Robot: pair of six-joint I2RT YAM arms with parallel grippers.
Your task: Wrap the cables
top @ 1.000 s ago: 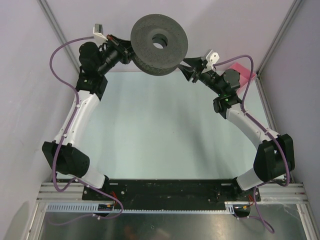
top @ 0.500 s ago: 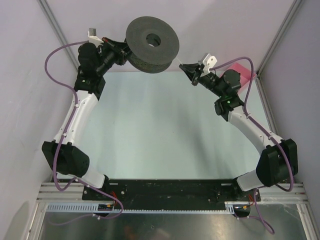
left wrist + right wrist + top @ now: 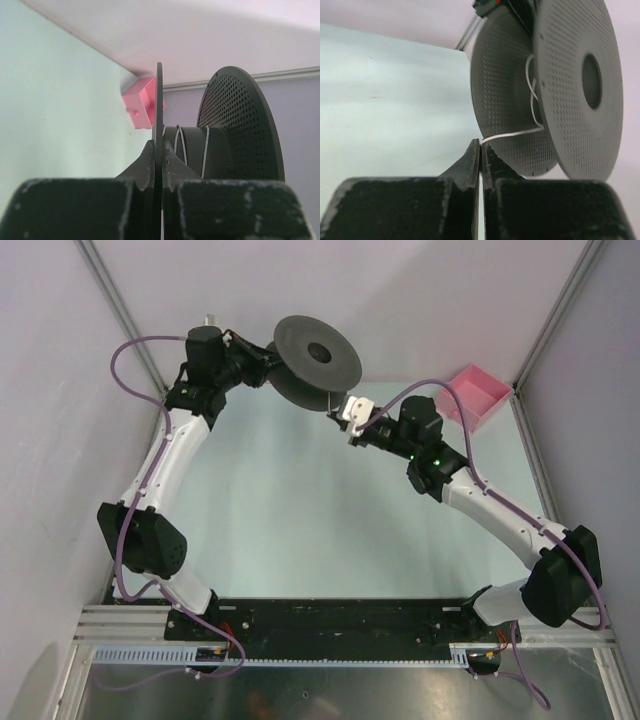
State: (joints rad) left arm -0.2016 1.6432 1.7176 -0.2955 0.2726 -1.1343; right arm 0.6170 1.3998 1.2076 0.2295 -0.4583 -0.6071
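A dark grey perforated spool (image 3: 318, 355) is held up at the back of the table. My left gripper (image 3: 268, 367) is shut on the thin edge of one flange (image 3: 159, 100), its fingertips (image 3: 160, 149) pressed on both sides. Turns of the thin white cable (image 3: 205, 150) lie round the core. My right gripper (image 3: 338, 405) sits just below the spool's near rim. It is shut on the cable (image 3: 512, 134), which runs taut from between the fingertips (image 3: 481, 146) up into the gap between the flanges of the spool (image 3: 580, 90).
A pink bin (image 3: 475, 395) stands at the table's back right corner and also shows in the left wrist view as a pink bin (image 3: 140, 105). Purple cables loop along both arms. Grey walls close in the left, right and back sides.
The right gripper has shut on the cable and swung left to just under the spool. The left arm has turned the spool and carried it slightly right and lower.
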